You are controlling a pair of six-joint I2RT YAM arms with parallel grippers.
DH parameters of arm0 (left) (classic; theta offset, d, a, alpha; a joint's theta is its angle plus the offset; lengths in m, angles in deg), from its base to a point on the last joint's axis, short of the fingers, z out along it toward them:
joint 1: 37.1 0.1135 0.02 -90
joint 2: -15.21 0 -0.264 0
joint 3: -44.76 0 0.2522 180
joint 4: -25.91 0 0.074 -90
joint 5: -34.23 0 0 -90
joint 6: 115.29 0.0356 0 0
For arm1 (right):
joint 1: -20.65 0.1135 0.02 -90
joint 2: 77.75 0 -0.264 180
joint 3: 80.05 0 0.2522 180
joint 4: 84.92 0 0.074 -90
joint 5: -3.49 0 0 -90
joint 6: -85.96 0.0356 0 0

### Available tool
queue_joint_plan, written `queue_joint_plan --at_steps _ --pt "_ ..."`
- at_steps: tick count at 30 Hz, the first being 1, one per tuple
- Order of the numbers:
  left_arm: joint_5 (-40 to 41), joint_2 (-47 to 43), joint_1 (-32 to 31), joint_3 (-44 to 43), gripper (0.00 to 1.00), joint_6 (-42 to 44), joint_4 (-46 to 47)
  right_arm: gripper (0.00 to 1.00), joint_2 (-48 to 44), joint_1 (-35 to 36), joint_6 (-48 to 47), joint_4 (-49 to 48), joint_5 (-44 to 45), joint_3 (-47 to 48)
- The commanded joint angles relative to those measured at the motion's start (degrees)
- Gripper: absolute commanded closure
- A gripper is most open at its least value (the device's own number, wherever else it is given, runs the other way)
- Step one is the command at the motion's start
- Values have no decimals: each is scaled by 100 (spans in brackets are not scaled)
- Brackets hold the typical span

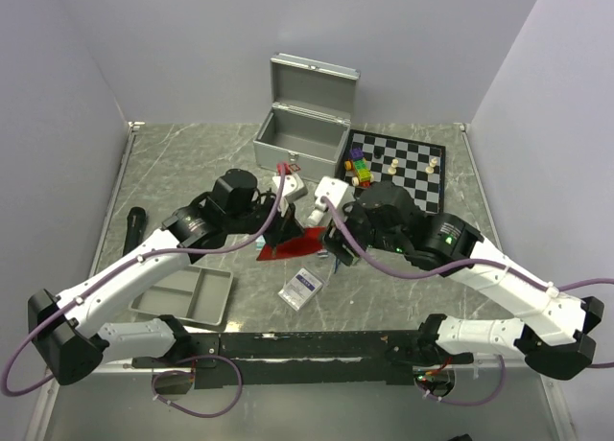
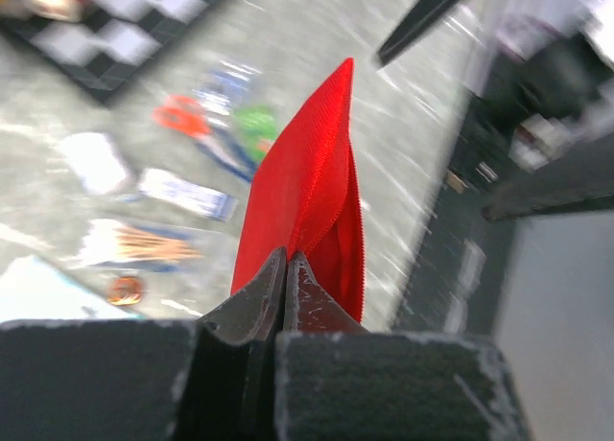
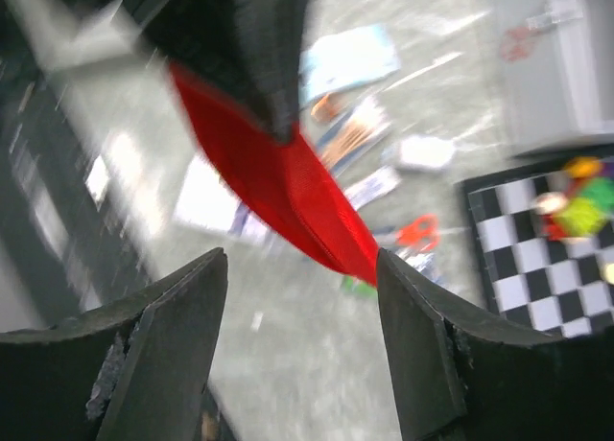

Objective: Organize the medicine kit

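One medicine kit (image 1: 305,125) was seen at the far middle of the surface (image 1: 441,297), its lid raised and its interior apparently bare. One chessboard (image 1: 408,163) lay just right of it, carrying a small cluster of coloured blocks (image 1: 361,169) and a few pale chess pieces too small to be counted. One shallow grey tray (image 1: 187,295) was placed at the near left, one black object (image 1: 132,225) at the left edge, and one blue-and-white packet (image 1: 302,286) near the middle front. Several small packets and one pair of orange-handled scissors (image 3: 418,234) were made out in the wrist views, though blur kept them from being counted.

One red fabric piece (image 2: 307,192) was held up off the surface. The left fingers (image 2: 284,273) were pressed together, pinching its edge. The right fingers (image 3: 177,326) were spread wide with nothing gripped between them; the red fabric was seen just beyond their gap, and contact could not be told.
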Motion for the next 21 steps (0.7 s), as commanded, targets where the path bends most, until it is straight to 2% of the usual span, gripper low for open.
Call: queue_joint_plan --at_steps 1,2,4,5,9,11,15,21 --pt "1750 -295 -16 18 99 -581 910 29 -440 -122 1070 -1528 1620 -333" --pt "2136 -286 -16 1 99 -677 989 29 -545 -192 1316 -1844 1762 -500" --pt "2927 -286 -16 -34 99 -923 1121 9 -739 -412 2236 -2346 1860 -878" --pt "3410 -286 -16 -52 99 -1046 1183 6 -861 -569 2572 -2653 1686 -1141" --pt "4809 -417 -25 -17 99 -1434 1394 4 -1030 -1658 3978 -3630 107 -1915" --pt "5363 -558 -16 53 99 -1635 1464 4 -907 -1958 4629 -4061 -388 -2109" --pt "6190 -953 -104 526 99 -1777 1806 5 -425 -1995 5132 -4571 -968 -2058" --pt "6701 -1376 -420 1327 99 -1584 2290 7 629 -2004 5502 -4739 -1540 -1513"
